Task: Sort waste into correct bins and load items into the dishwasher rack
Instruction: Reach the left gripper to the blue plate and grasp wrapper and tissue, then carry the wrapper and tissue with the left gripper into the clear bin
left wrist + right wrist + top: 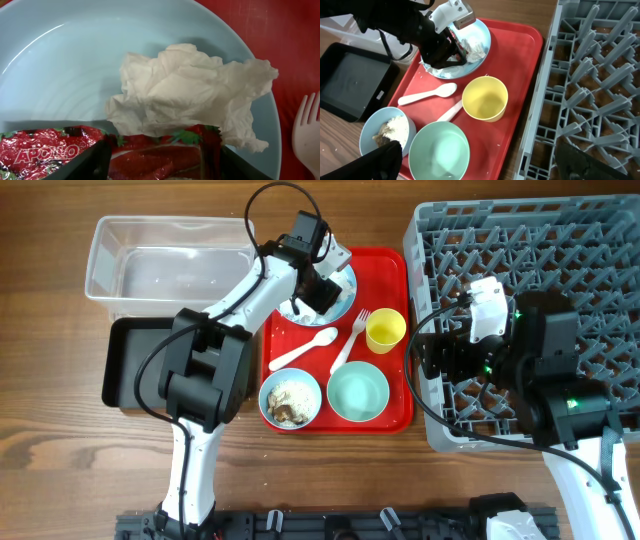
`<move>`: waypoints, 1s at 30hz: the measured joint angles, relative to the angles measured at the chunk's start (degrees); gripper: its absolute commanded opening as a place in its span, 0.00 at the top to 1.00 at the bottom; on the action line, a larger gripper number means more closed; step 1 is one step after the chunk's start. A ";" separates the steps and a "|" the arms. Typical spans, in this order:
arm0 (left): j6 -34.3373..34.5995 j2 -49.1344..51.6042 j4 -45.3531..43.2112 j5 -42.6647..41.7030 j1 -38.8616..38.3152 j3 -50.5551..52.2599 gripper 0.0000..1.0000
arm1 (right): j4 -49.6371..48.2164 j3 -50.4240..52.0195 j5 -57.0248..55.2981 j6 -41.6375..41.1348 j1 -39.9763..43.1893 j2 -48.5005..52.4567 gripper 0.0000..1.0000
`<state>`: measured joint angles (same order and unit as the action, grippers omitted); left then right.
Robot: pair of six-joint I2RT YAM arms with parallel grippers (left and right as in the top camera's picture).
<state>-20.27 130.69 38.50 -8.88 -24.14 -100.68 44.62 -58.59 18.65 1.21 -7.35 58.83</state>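
Fingers (80, 162) of the left gripper (155, 145) stand apart, and we see them in the left wrist view as two dark wedges at the bottom edge. The red snack wrapper (150, 160) lies in the gap between them. Its printed end runs out to the left, under the left-hand finger. We read the fingers as open, set over the wrapper rather than clamped on it.

Just beyond the wrapper, and touching it, sits the crumpled white tissue (190, 95). Both rest on the light-blue plate (60, 60), which stands at the far end of the red serving tray (280, 30). The tines of the white fork (307, 130) show at the right edge, off the plate.

From the right wrist view we see the rest of the tray. The white spoon (427, 93) lies near the middle, with the yellow cup (485, 98) upright just beside it. The pale mint bowl (439, 150) stands at the near edge. Beside it, the light-blue bowl (370, 132) holds the crumbly food scraps (390, 131).

The right gripper (480, 155) hangs over the left edge of the grey dishwasher rack (600, 75). Its fingers are spread wide and hold nothing.

The black tray (350, 85) lies to the left of the serving tray, and the clear tub (150, 255) sits behind it.
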 measured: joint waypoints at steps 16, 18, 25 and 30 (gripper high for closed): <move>0.61 1.27 -0.83 -0.07 0.37 -0.66 0.96 | 0.04 0.00 0.00 0.00 0.00 0.04 0.01; 1.77 1.27 -0.79 -0.11 0.37 -0.74 0.96 | 0.04 0.00 0.00 0.00 0.00 0.04 0.00; 10.69 0.24 0.44 -0.17 0.85 -2.58 0.96 | 0.09 0.00 0.00 0.00 0.00 0.04 0.00; 15.65 -7.93 0.94 -0.17 3.28 -3.17 0.96 | 0.20 0.00 0.00 0.00 0.00 0.04 0.00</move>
<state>-4.62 122.76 39.44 -9.06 -20.86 -103.85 44.82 -58.59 18.65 1.21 -7.35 58.87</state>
